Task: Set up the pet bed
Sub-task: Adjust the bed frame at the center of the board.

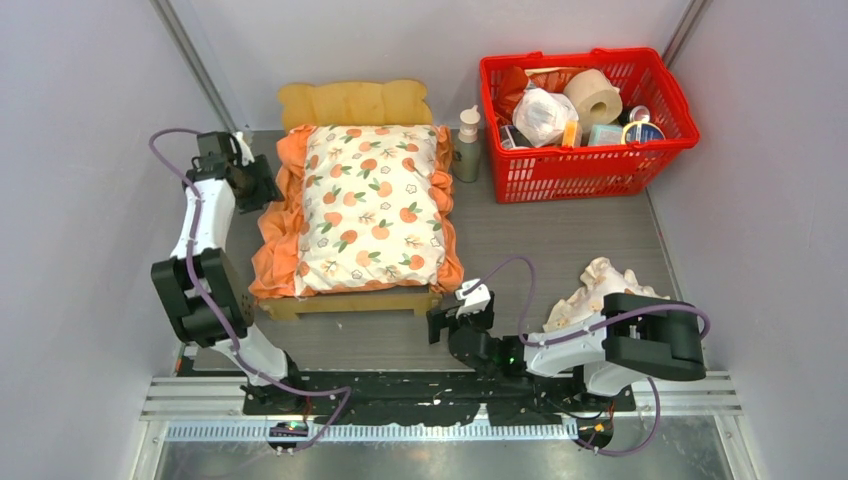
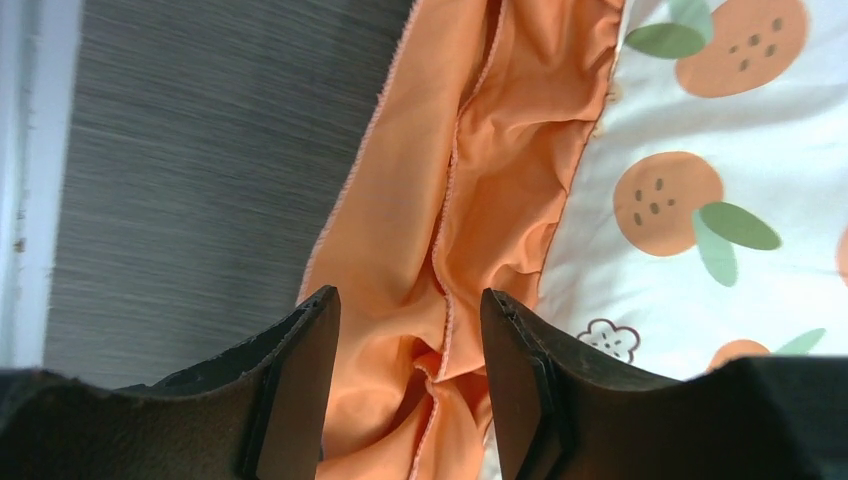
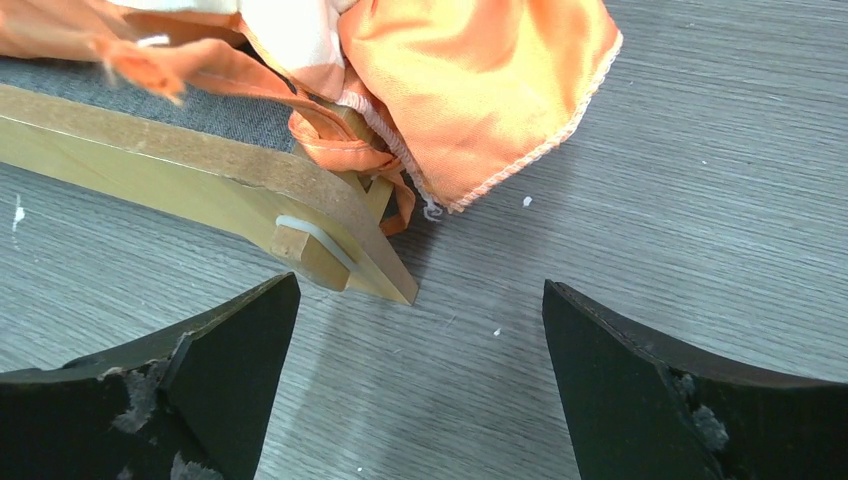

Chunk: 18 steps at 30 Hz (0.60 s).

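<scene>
Pale walls enclose a grey wood-grain worktop. On its left-centre part stands the pet bed, its wavy headboard toward the far wall. A cream orange-print cushion lies on the bed and covers most of the base. The left gripper hangs at the cushion's far-left edge, its jaws apart with the orange ruffle lying between them, not visibly pinched. The right gripper sits low over bare worktop just off the bed's near right corner, jaws spread wide and holding nothing. A red basket of assorted goods stands at the far right, with a small bottle between it and the bed. A frilled cream pillow lies by the right arm.
</scene>
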### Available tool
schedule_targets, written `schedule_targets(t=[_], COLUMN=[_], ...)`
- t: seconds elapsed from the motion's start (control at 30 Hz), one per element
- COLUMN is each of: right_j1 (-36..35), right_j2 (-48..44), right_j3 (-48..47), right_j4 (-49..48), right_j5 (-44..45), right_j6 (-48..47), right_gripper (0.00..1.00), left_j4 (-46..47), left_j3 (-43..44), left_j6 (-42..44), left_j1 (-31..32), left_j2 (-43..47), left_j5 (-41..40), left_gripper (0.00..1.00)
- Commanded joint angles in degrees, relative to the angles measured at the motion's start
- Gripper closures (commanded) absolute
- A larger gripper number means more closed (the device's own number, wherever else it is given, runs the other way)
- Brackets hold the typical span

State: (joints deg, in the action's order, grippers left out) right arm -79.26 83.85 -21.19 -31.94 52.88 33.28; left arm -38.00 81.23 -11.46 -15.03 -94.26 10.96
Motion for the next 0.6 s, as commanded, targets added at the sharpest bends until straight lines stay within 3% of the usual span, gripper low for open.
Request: schedule_targets(t=[0.0,0.43,0.5,0.57], right_j1=[0.16,0.16,0.16,0.16], right_j2=[-2.21,-6.40,-7.47,-8.40], right_j3=[0.99,2.08,2.63,3.13], right_j4=[-4.10,-4.25,-4.03,-3.90], right_j5=[-0.13,-1.80,-1.29,-0.99], right_j6=[0.91,0.14,0.22,0.17], right_gripper=[0.02,0.02,0.02,0.02], left_j4=[-0.26,-5.58,-6.00,-6.33], left_j3=[1.77,7.10,6.80,6.16], left_j6=[1.27,-0.68,-0.93,-0.87], left_j1=[-0.02,0.95,1.18,1.23], left_j2=[-2.73,-12.62,-13.28,-13.15], left_j5=[4.33,-3.06,-3.24,-3.40], left_gripper=[0.43,0.50,0.57,0.70])
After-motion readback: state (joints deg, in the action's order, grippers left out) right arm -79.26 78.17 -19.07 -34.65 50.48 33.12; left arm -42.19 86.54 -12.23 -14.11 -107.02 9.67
